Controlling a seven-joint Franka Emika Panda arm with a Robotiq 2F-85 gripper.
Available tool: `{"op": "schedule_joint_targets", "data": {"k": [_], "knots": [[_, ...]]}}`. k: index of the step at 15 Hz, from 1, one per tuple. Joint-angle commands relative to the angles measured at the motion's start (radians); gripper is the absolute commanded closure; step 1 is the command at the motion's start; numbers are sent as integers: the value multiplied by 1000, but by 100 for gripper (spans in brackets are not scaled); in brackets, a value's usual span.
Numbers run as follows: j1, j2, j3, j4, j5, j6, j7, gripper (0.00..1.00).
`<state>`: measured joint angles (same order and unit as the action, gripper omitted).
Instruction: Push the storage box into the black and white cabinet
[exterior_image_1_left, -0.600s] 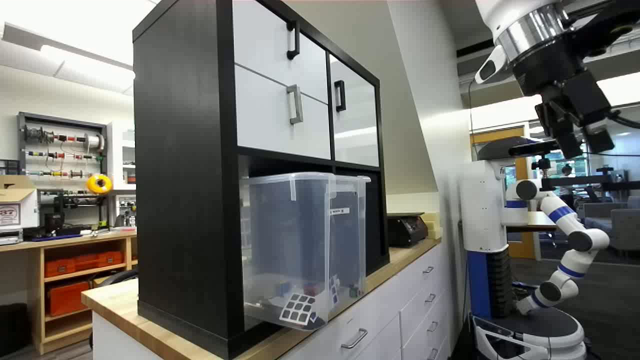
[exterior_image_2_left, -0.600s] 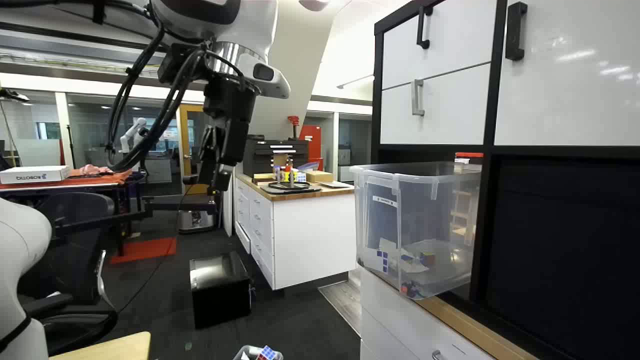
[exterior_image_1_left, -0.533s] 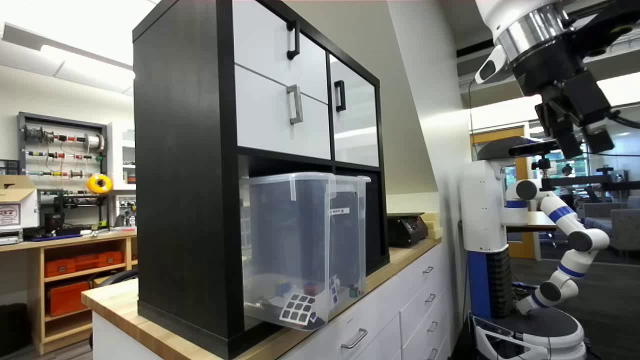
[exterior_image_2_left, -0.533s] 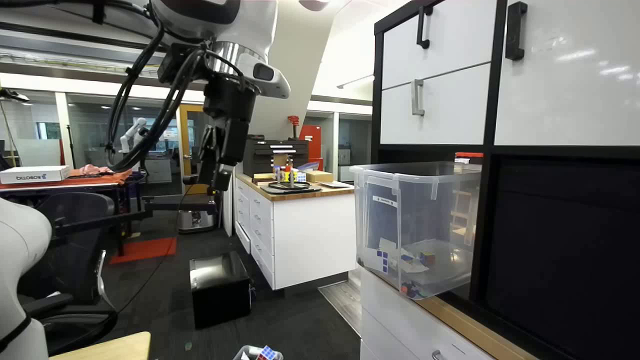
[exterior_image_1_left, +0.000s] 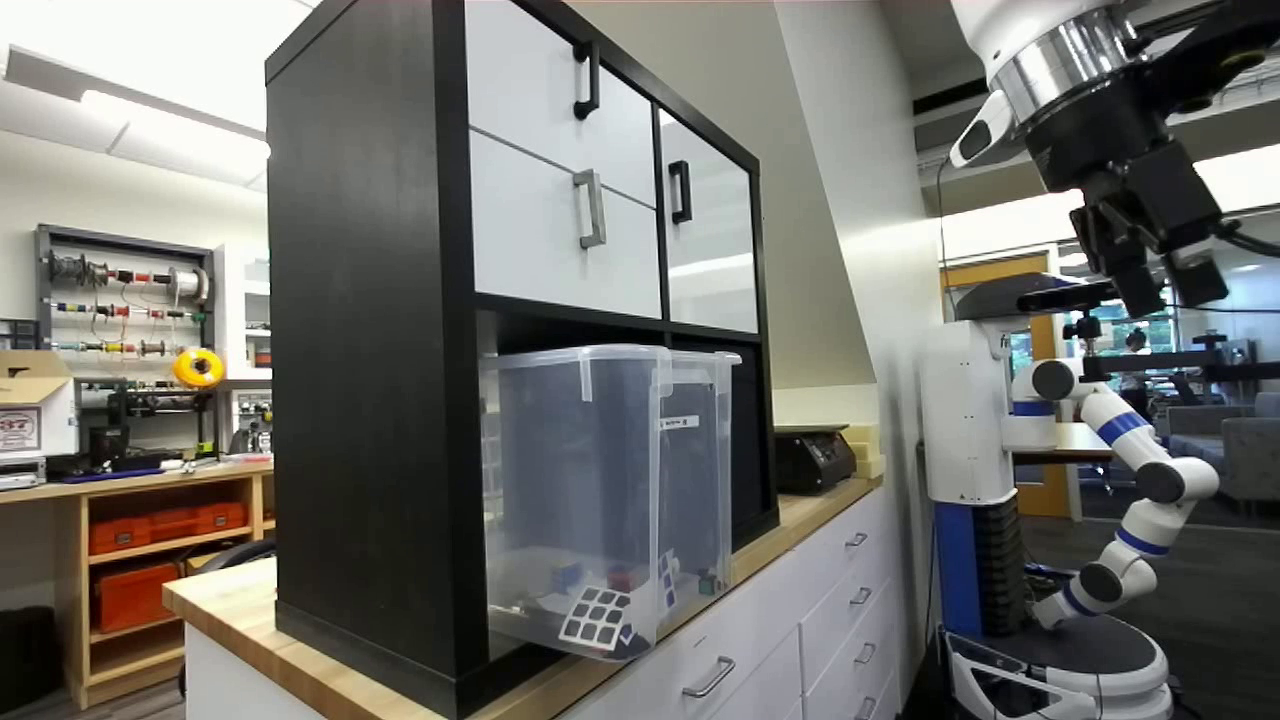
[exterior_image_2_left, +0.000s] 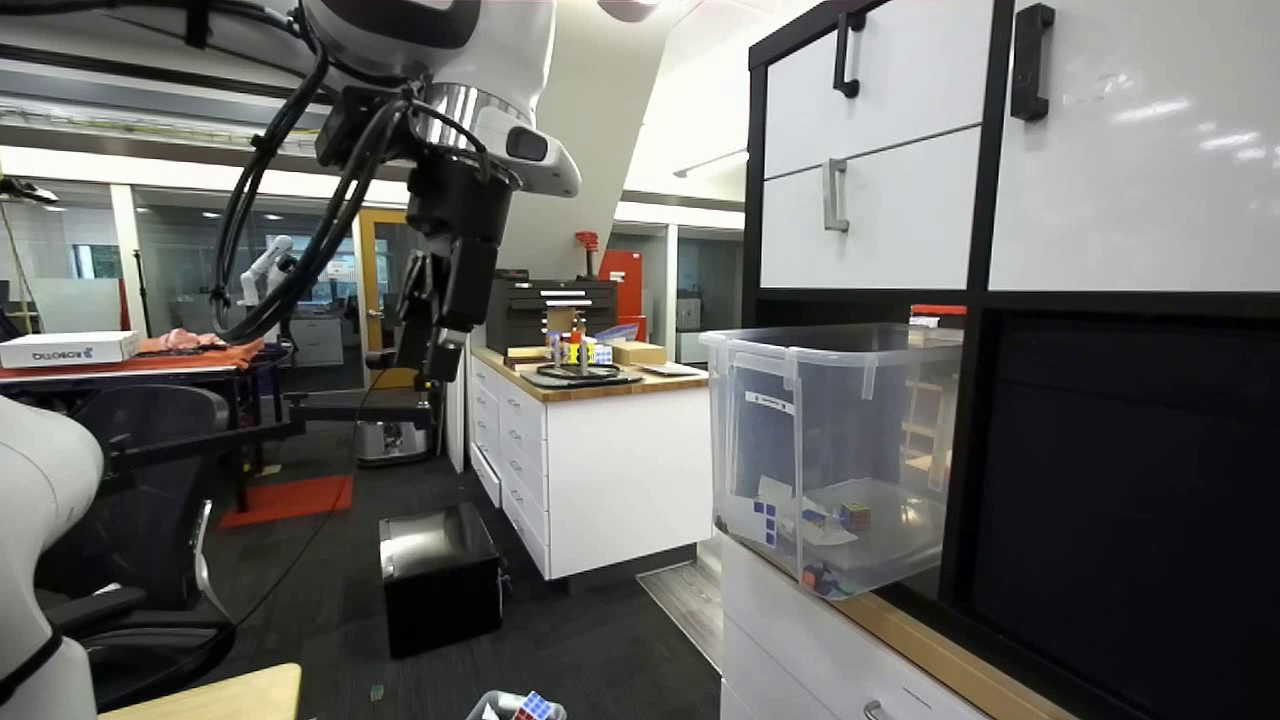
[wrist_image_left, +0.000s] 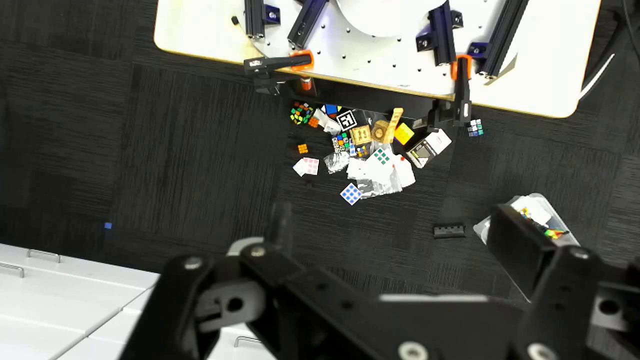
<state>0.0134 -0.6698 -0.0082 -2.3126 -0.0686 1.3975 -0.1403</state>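
Observation:
The translucent storage box (exterior_image_1_left: 595, 450) sits in the lower compartment of the black and white cabinet (exterior_image_1_left: 355, 350), under the white drawer fronts, and juts out past the cabinet's front edge. Both exterior views show this; the box (exterior_image_2_left: 845, 440) has small cubes and white pieces inside, and its rear part is inside the cabinet (exterior_image_2_left: 1140, 200). My gripper (exterior_image_1_left: 1170, 285) hangs fingers down, well apart from the box. It also shows in an exterior view (exterior_image_2_left: 430, 355) and in the wrist view (wrist_image_left: 400, 235), where its fingers are wide apart with nothing between them. The box is out of the wrist view.
The cabinet stands on a wooden counter top (exterior_image_1_left: 230, 610) over white drawers (exterior_image_1_left: 750, 650). In the wrist view, loose cubes and bags (wrist_image_left: 375, 165) lie on the dark floor below a pale table (wrist_image_left: 210, 35) with orange-tipped clamps. A black box (exterior_image_2_left: 440, 580) stands on the floor.

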Motion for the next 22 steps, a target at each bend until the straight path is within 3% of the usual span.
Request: {"op": "schedule_joint_targets", "data": {"k": [1, 4, 8, 22], "knots": [[10, 1, -7, 2, -3, -2, 5, 0], [10, 1, -7, 2, -3, -2, 5, 0], [9, 19, 7, -20, 2, 90, 38, 0], [1, 284, 47, -6, 63, 653, 232, 0]]}}
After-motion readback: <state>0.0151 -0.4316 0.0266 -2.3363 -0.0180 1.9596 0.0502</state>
